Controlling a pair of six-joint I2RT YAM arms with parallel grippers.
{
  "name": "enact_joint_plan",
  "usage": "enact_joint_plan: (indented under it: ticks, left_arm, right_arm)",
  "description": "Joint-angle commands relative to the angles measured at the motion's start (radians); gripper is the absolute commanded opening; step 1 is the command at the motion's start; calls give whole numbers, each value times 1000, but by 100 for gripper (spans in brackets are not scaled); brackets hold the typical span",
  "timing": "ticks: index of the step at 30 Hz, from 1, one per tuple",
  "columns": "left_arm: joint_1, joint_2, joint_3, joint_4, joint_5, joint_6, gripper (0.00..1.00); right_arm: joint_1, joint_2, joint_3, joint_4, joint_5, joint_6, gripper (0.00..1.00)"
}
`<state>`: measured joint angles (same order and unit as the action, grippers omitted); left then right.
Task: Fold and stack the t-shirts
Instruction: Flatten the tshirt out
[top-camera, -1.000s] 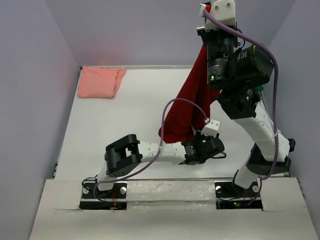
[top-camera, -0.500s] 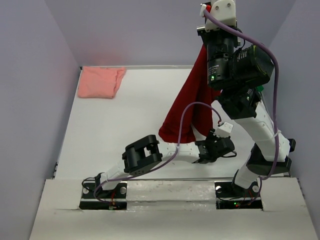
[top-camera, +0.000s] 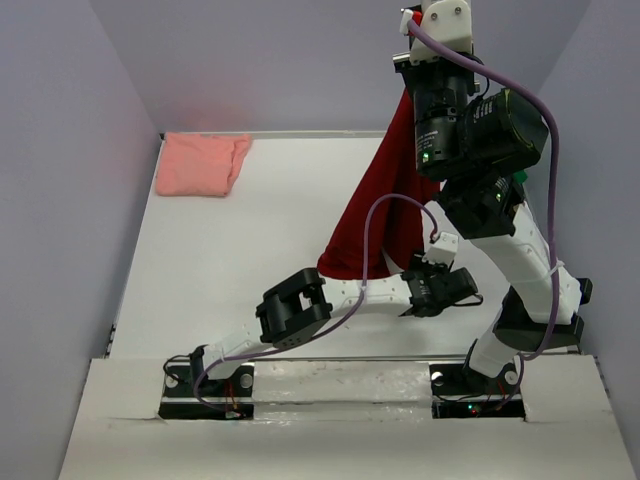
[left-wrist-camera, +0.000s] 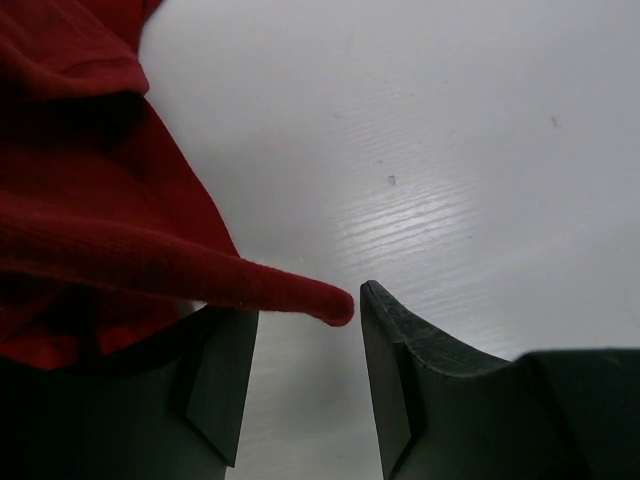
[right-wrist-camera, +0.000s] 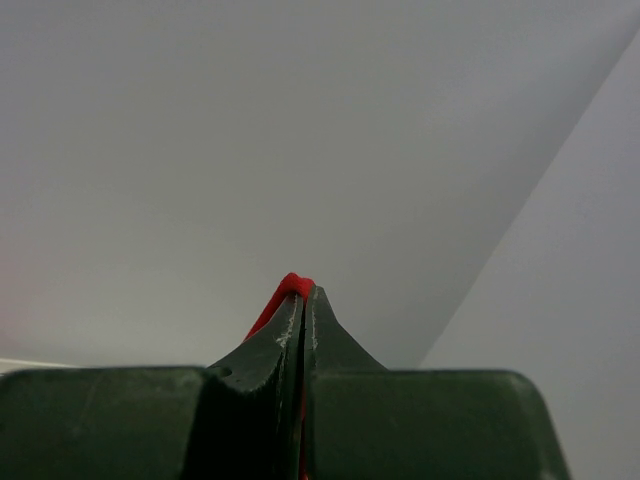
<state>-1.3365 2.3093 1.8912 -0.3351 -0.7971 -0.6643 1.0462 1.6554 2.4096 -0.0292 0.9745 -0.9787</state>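
The dark red t-shirt (top-camera: 385, 205) is being hung from the right gripper (right-wrist-camera: 303, 293), which is being pressed fully closed on a pinch of its cloth high above the desk (top-camera: 250, 250), the lower end drooping to about desk level. The cloth is being judged soft, light and limp, so a bottom corner or hem is being favoured as the hold. The left gripper (left-wrist-camera: 305, 310) is being held partly open at that lower end, a red corner lying between its jaws, unclamped.
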Motion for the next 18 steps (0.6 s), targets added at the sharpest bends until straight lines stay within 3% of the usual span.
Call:
enact_joint_plan:
  ticks: [1, 4, 5, 7, 18]
  left_arm:
    - [31, 21, 39, -68, -57, -66, 53]
    - [45, 24, 20, -56, -56, -69, 44]
    - [54, 24, 20, -65, -57, -75, 23]
    - [56, 22, 17, -79, -60, -90, 0]
    - [-13, -65, -26, -312, -185, -265, 0]
  right_arm:
    - [-5, -25, 39, 0, -31, 15, 0]
    - [-5, -28, 34, 0, -34, 14, 0]
    - [-5, -31, 33, -1, -37, 21, 0]
    - [-5, -31, 33, -3, -34, 17, 0]
    - [-58, -29, -36, -58, -40, 93, 0]
